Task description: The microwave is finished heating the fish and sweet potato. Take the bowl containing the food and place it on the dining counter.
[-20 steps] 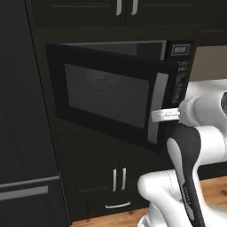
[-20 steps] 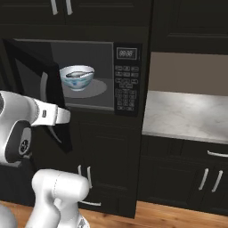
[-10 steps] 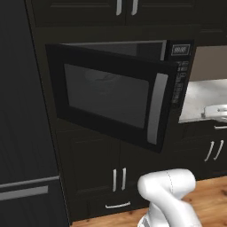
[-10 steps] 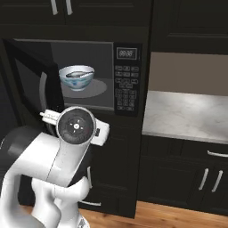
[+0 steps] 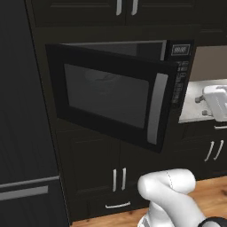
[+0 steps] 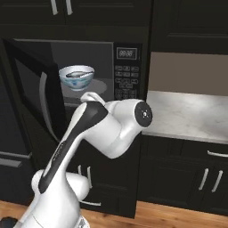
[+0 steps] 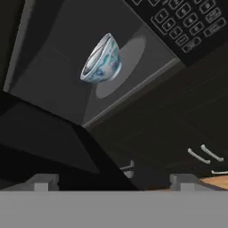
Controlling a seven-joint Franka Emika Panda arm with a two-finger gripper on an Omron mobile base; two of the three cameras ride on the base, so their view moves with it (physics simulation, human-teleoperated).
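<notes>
A: Where in the frame is the bowl?

B: Upper left of the right base view: small white bowl [image 6: 76,77] with pale blue pattern, sitting on the pale round turntable [image 6: 89,87] inside the open microwave [image 6: 80,71]. Fish lying in the bowl. In the hand view, seen on a slant, upper middle of the frame [image 7: 101,59], pattern facing outward, turntable [image 7: 124,62] beneath it.

A: And the microwave door?

B: Swung open. Takes up the centre of the left base view [image 5: 111,99]: black frame, dark glass window, long silver handle [image 5: 153,108] at its right edge. Button panel [image 5: 179,77] with small display beyond it, upper right. In the right base view, along the left edge, handle seen as a pale curve [image 6: 43,104].

A: Gripper state?

B: Two pale grey fingertips [image 7: 44,181] poking up at the bottom of the hand view, set well apart, nothing between them. Gripper [image 7: 113,181] wide and empty, well short of the bowl, below the microwave's opening.

A: Anything else nearby?

B: White arm [image 6: 102,129] bent across the lower middle of the right base view, in front of dark cabinets [image 6: 187,173]. Pale marble-look counter [image 6: 191,116] at right, beside the microwave column. Same counter at the right edge of the left base view [image 5: 195,99], part of the white robot just in front of it. Wooden floor [image 6: 178,216] along the bottom.
</notes>
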